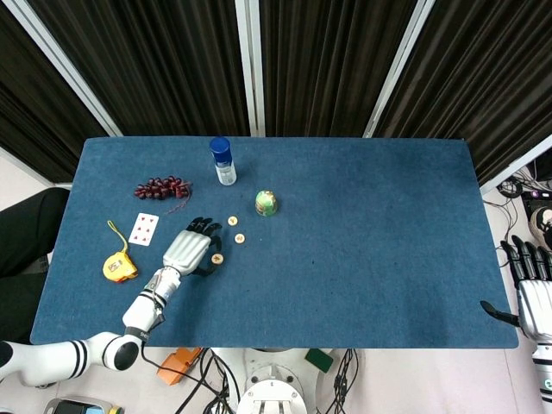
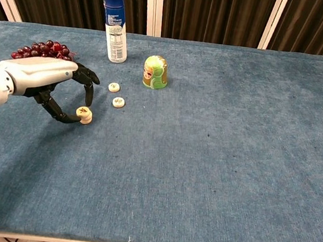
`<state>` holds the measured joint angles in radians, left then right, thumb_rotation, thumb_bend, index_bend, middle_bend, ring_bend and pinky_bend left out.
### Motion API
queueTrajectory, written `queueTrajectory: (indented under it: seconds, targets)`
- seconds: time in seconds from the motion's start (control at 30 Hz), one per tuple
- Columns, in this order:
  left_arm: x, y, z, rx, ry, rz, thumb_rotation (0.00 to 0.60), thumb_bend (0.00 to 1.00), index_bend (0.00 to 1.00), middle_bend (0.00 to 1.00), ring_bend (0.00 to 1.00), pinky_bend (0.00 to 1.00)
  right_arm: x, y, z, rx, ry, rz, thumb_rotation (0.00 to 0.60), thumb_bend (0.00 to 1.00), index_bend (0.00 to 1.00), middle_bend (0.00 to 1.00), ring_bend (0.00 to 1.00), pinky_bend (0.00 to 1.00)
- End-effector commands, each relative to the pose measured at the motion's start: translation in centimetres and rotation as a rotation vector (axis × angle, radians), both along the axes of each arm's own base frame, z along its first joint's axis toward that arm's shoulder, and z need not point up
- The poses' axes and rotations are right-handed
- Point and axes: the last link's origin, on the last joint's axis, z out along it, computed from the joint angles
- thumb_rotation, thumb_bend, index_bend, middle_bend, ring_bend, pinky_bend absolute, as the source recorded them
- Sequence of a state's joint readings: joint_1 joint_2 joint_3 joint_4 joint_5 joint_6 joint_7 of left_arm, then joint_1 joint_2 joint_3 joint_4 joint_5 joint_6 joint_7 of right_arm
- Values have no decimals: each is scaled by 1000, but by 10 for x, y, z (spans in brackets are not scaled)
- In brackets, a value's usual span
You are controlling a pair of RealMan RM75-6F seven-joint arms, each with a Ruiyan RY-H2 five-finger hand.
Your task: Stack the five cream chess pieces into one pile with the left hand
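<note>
A: Where are the cream pieces lying just now?

B: Three spots are showing on the blue table [image 1: 388, 259]. A short stack of cream pieces [image 2: 84, 114] is sitting by the left hand [image 2: 49, 82], and two single ones are lying apart from it: the middle piece [image 2: 118, 102] just beyond the stack, and the far piece [image 2: 114, 87] a little further back, toward the green figurine [image 2: 155, 72].

A: How many are sitting in that stack?

B: It is looking taller than a single piece in the chest view, but I cannot tell the count.

A: And how is the left hand standing to it?

B: It is reaching in from the left, its dark fingers [image 2: 87, 92] curling down and around. One fingertip is touching the stack from the left side, another is arching over it from behind. The hand is pinching or just bracing the stack; from the head view, the stack [image 1: 217, 258] is sitting right at the edge of the hand [image 1: 191, 250].

A: The right hand?

B: The right hand [image 1: 533, 293] is hanging off the table's right edge, well apart from everything, fingers spread and holding nothing.

A: What else is lying about?

B: A blue-capped bottle [image 2: 114, 25], a bunch of dark grapes [image 2: 41, 49], a playing card [image 1: 144, 229] and a yellow tape measure [image 1: 119, 266], all on the left half.
</note>
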<state>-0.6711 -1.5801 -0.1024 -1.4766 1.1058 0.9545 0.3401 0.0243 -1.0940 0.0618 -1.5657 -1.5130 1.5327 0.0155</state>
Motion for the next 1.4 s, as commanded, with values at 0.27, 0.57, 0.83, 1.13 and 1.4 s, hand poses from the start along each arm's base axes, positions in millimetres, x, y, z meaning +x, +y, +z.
queueTrajectory:
  seconds: [0.27,0.57,0.83,1.13,1.4]
  targets:
    - [35,17,12,13,-126,-9,600,278,414,105,0,0,1,1,0,2,1,9,600,122,0,0,0,0]
    - [60,50,-16,-18,-72,52,600,276,414,105,0,0,-3,4,3,-6,-9,5,600,123,0,0,0,0]
    - [56,58,-31,-10,-10,97,600,276,414,104,0,0,-6,2,8,-17,-13,6,600,123,0,0,0,0]
    - [55,57,-38,-19,-10,103,600,276,414,104,0,0,-5,0,6,-13,-15,6,600,123,0,0,0,0]
    - [52,58,-43,-15,19,94,600,288,423,104,0,0,-6,1,6,-16,-14,-3,600,123,0,0,0,0]
